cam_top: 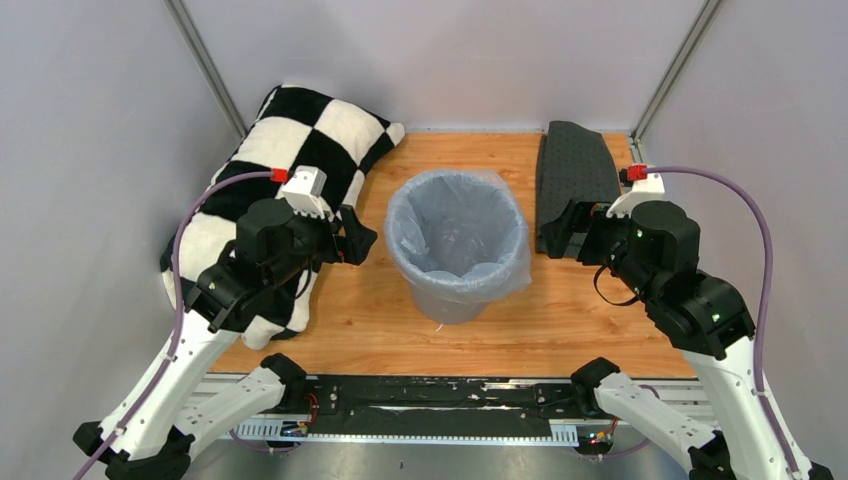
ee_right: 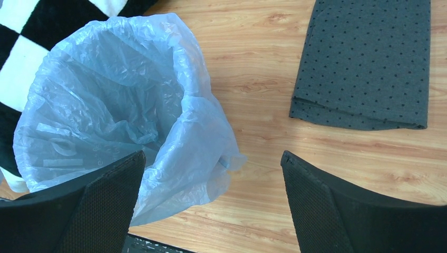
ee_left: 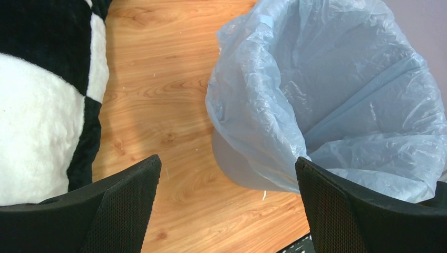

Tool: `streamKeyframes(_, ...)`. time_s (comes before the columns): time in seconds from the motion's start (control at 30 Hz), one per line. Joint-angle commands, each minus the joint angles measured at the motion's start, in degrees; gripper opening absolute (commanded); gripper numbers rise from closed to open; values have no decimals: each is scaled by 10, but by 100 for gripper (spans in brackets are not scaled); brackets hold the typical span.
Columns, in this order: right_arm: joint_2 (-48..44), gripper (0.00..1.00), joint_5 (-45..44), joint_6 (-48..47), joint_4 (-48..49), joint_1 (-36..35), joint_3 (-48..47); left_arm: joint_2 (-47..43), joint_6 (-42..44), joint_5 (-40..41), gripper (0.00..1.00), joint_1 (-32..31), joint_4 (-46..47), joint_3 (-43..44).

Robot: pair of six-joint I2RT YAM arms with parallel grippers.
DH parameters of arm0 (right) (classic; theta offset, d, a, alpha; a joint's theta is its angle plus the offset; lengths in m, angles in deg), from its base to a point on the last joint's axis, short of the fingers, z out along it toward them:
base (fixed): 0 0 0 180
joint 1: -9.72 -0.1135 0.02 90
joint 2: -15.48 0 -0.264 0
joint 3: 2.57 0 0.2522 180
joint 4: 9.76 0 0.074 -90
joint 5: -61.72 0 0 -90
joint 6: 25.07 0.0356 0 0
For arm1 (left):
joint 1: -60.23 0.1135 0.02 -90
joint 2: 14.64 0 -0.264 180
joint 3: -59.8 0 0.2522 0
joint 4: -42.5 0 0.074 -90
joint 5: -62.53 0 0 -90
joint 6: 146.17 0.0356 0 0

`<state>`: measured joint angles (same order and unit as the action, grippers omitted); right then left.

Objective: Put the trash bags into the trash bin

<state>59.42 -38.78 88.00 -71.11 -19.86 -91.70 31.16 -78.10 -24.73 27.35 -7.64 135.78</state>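
Note:
The pale blue trash bag (cam_top: 458, 232) lines the round grey trash bin (cam_top: 452, 300) in the middle of the table, its rim folded over the bin's edge and hanging down the outside. It shows in the left wrist view (ee_left: 327, 100) and the right wrist view (ee_right: 121, 105); a bit of bare bin wall (ee_left: 237, 163) shows under the bag. My left gripper (cam_top: 362, 243) hovers left of the bin, open and empty (ee_left: 226, 211). My right gripper (cam_top: 565, 235) hovers right of the bin, open and empty (ee_right: 211, 211).
A black-and-white checkered pillow (cam_top: 300, 150) lies at the left, partly under my left arm. A dark grey dotted cloth (cam_top: 575, 170) lies folded at the back right. Bare wooden tabletop (cam_top: 560, 310) surrounds the bin. Grey walls enclose the table.

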Motion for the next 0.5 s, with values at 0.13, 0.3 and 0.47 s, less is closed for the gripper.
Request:
streamKeyframes(0.13, -6, 100, 6, -8, 2, 5, 4, -10, 11, -3, 100, -4, -6, -5)
streamKeyframes(0.3, -12, 100, 2, -7, 2, 5, 8, -6, 14, -9, 100, -4, -6, -2)
streamKeyframes(0.47, -19, 100, -5, -6, 2, 5, 17, -6, 11, -14, 100, -4, -5, -3)
